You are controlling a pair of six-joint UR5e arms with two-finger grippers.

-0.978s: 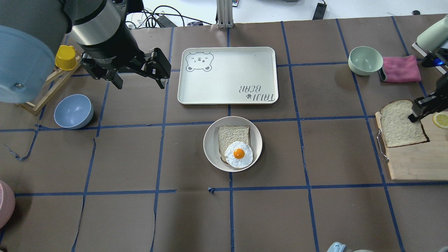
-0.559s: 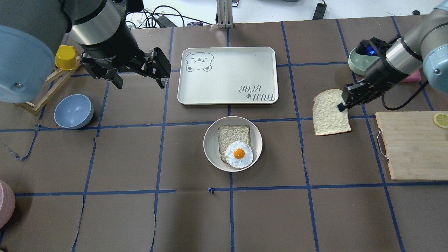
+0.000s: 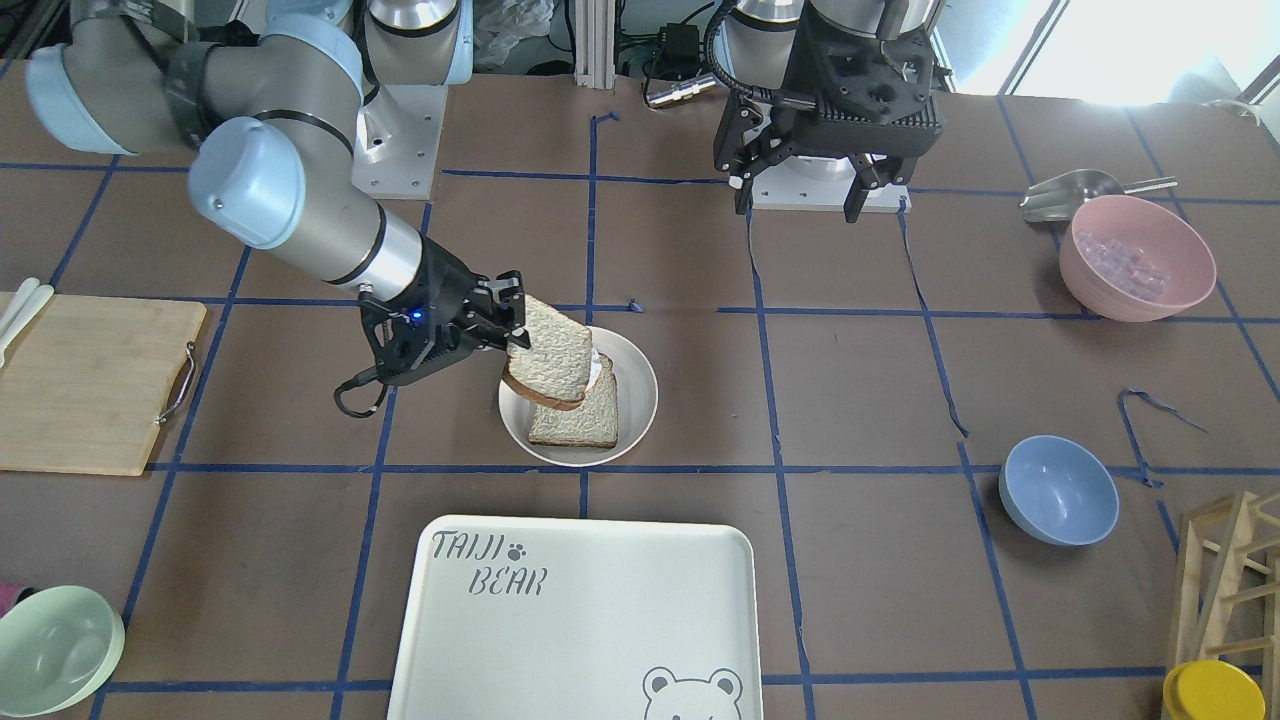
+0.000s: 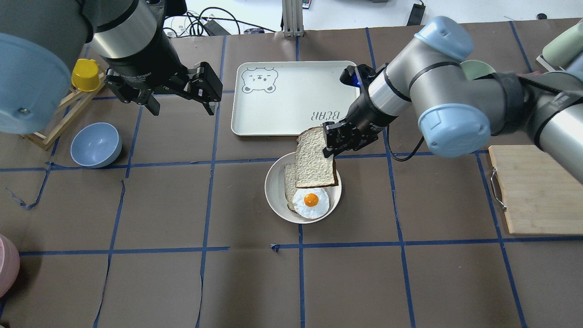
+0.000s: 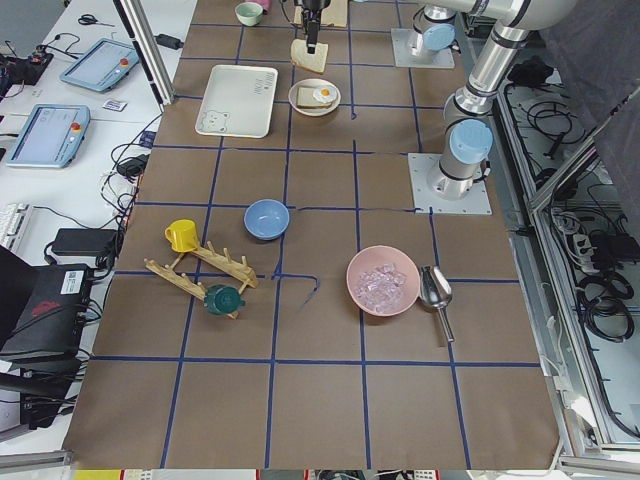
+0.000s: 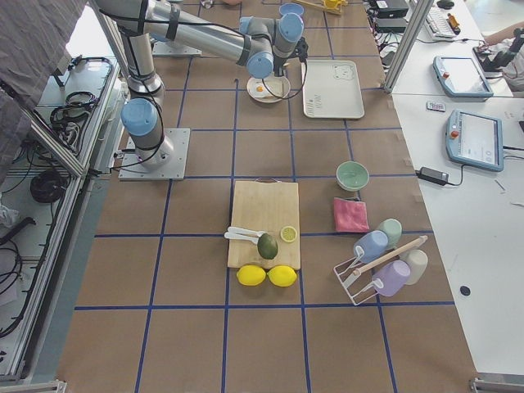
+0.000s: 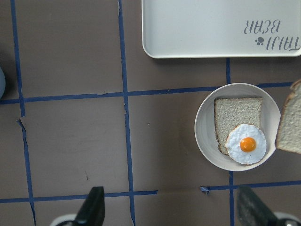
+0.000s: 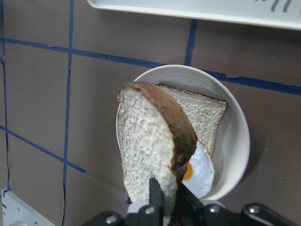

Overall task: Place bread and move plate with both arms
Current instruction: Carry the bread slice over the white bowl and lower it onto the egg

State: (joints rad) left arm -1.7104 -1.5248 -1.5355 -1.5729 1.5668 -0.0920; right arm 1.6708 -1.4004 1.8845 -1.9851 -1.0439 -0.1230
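Note:
My right gripper is shut on one edge of the bread, a grey-white slice with a dark brown crust. It holds the slice tilted just above the far side of the round cream plate. On the plate lie a squarer pale slice and a fried egg. The right wrist view shows the bread hanging over the plate. My left gripper is open and empty, high above the table at the far left; the plate shows in its view.
The "TAIJI BEAR" tray lies just beyond the plate. A blue bowl and a yellow cup on a wooden rack are at the left. A wooden cutting board is at the right.
My right arm has carried the bread left from the cutting board, across the table, to above the plate. The left arm has not moved.

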